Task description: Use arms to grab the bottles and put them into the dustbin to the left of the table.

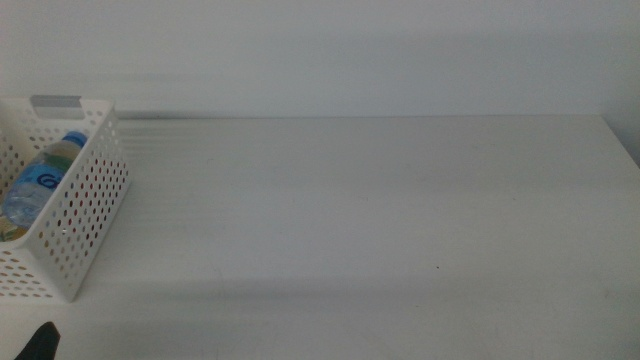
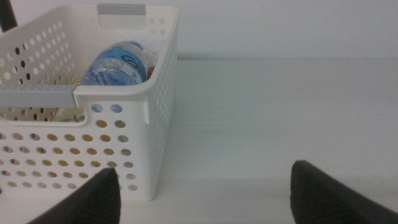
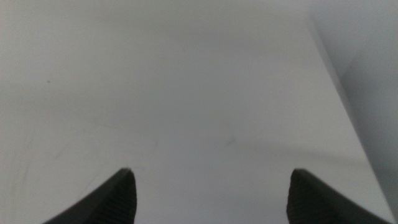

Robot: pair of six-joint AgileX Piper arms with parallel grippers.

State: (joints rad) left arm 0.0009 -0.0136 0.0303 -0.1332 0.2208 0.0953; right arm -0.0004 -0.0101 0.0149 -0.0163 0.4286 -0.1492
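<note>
One water bottle in one dustbin, left pincer and right pincer wide apart, empty

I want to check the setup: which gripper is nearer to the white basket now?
Left. The left gripper, jaws open, sits just in front of the dustbin, which fills the left side of its wrist view. The right gripper, also open, faces only bare table; no dustbin is visible there.

A blue-labelled water bottle lies tilted inside the white perforated dustbin at the table's left.
</note>
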